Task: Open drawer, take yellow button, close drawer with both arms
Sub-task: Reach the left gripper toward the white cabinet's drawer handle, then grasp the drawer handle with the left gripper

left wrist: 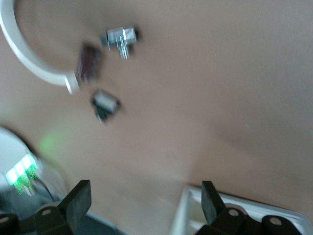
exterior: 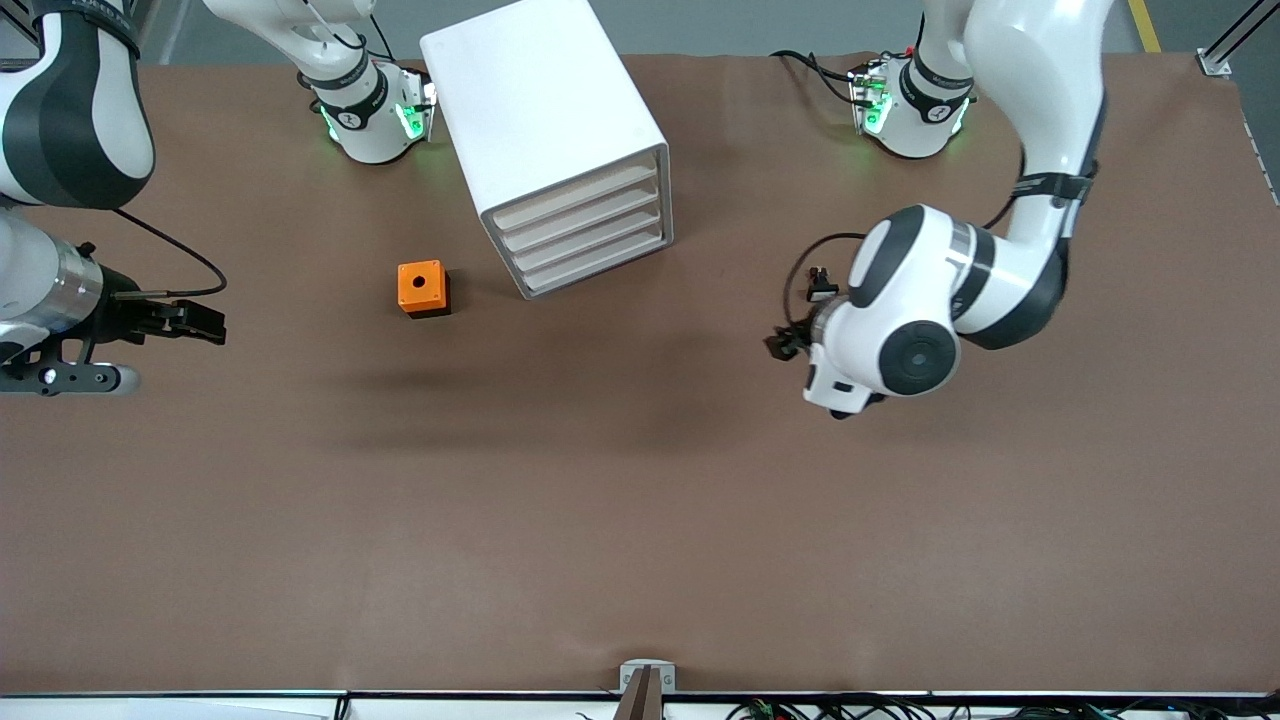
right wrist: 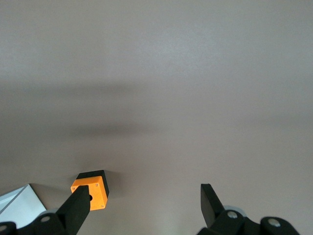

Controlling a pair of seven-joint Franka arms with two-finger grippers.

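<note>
Underneath, bare brown table [exterior: 640, 520], white cabinet [exterior: 545, 110] on it

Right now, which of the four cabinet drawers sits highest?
The uppermost drawer, directly under the cabinet's top panel; the other three stack beneath it. All look shut.

Brown matte table surface [exterior: 640, 520] fills nearly the whole front view, faintly creased, with soft diffuse shadows mid-table. Grey floor [exterior: 760, 25] shows along the top edge, with a yellow floor stripe [exterior: 1145, 25] at one corner. Even overhead lighting, no glare.
</note>
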